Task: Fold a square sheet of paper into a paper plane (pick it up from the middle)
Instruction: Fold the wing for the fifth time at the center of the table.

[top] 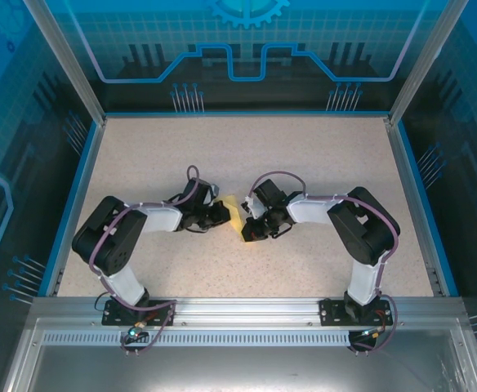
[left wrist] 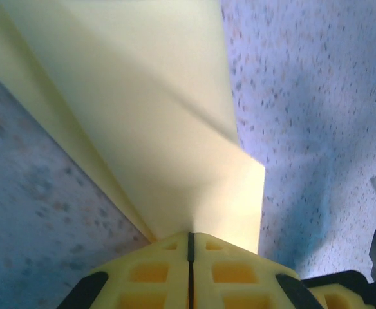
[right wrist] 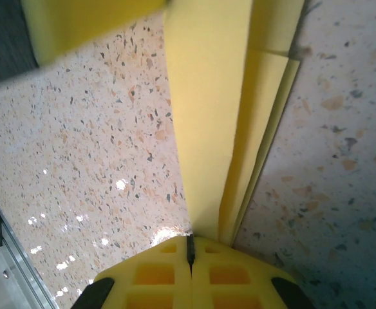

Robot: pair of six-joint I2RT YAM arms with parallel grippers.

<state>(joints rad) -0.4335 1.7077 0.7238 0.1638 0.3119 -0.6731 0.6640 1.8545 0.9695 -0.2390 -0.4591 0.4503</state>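
From above, the two arms meet near the middle of the speckled table (top: 304,155), and only a small patch of folded paper (top: 236,214) shows between the left gripper (top: 223,215) and the right gripper (top: 249,226). From that height the paper's folds cannot be read. The left wrist camera brings them close. The pale yellow folded paper (left wrist: 162,129) spreads away from the left gripper (left wrist: 190,237) in broad flat layers with a diagonal crease, its near edge pinched in fingers closed to a thin seam. The right wrist camera shows the folded paper (right wrist: 207,129) edge-on as stacked narrow layers, rising from the right gripper (right wrist: 189,241), whose fingers are likewise pressed together on it. A blurred yellow shape at the upper left there may be more paper or the other gripper's finger.
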